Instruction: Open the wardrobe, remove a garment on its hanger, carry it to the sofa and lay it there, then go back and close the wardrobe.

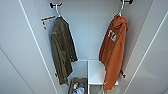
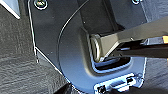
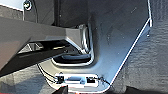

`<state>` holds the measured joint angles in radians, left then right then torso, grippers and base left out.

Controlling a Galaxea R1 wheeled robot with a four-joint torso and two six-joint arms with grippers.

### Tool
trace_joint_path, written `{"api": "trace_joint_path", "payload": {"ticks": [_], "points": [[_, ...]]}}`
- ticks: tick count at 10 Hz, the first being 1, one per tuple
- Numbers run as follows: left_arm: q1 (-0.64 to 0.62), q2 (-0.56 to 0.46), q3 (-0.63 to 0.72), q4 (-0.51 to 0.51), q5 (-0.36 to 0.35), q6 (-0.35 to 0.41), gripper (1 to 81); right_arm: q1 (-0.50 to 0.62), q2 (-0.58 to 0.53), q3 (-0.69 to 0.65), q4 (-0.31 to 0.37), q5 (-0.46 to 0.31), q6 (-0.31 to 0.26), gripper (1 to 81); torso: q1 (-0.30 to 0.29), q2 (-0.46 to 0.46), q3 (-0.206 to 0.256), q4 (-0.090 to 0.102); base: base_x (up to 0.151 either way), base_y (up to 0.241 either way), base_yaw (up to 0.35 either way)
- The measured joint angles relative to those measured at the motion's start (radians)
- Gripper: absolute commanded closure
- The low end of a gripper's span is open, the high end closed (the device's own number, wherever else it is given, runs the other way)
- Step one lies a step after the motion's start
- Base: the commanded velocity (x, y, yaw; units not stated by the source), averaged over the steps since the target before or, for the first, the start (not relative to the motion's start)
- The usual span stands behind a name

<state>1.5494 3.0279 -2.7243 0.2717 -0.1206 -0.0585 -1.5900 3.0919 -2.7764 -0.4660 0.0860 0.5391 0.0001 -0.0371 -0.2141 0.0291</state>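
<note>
The wardrobe (image 1: pixel 87 30) is seen open, the garment (image 1: pixel 113 51) hung by its hanger (image 1: pixel 121 10); jaws' state cannot be told

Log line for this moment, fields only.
wardrobe: open | orange hoodie: hanging inside on white hanger | olive jacket: hanging beside | grippers: state unclear
</note>
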Motion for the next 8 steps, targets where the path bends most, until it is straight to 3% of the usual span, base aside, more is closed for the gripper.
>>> {"api": "trace_joint_path", "payload": {"ticks": [8], "points": [[0.0,0.0,0.0,0.0,0.0,0.0,1.0,0.003,0.002,0.0,0.0,0.0,0.0,1.0,0.0,0.0,0.0,0.0,0.132,0.0,0.0]]}}
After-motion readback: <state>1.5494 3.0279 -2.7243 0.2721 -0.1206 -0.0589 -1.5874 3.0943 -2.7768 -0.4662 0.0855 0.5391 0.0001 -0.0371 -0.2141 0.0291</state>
